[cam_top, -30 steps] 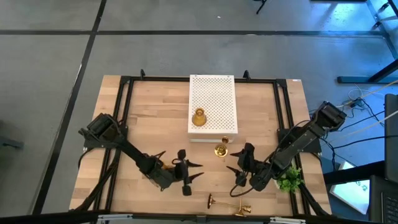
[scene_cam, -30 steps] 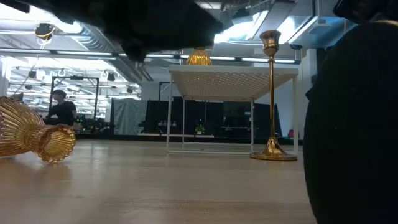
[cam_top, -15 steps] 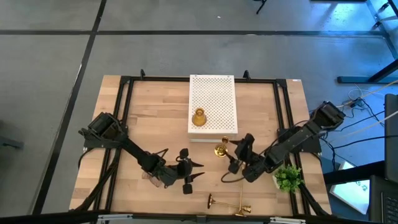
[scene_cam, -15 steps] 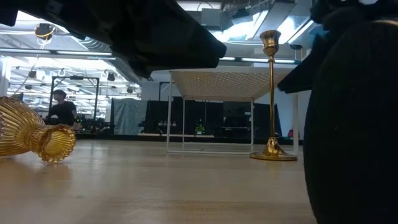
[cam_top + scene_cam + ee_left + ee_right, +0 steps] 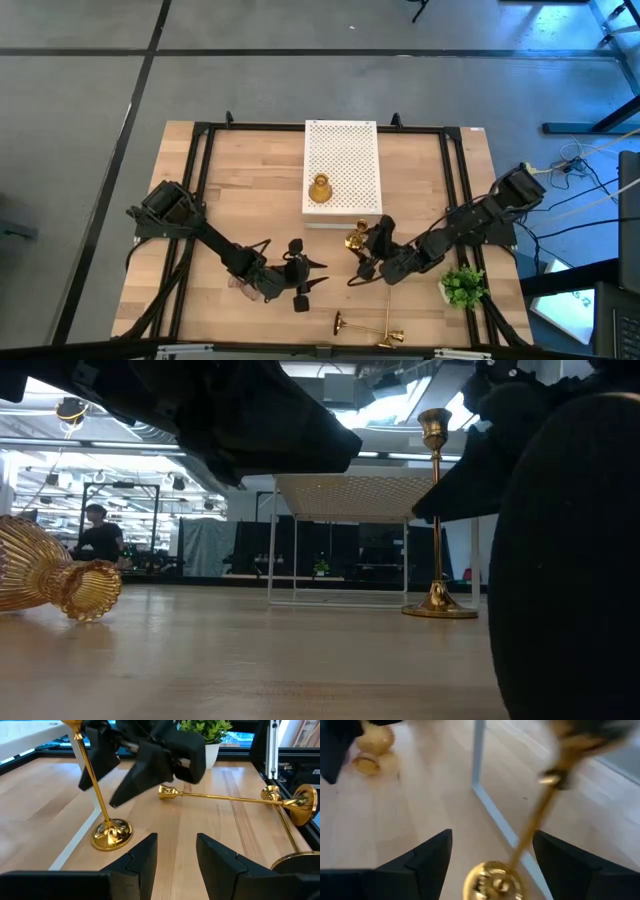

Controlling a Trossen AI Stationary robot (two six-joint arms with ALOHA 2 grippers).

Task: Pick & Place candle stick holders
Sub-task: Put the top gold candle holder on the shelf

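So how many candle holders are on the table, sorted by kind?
Brass candlesticks: 3
Amber glass holders: 2
Total: 5

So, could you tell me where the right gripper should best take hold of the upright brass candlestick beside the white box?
Probably on the thin stem, around mid-height. The upright brass candlestick stands on a round base, so the open right gripper would do best coming level from its own side, away from the white box, one finger on either side of the stem.
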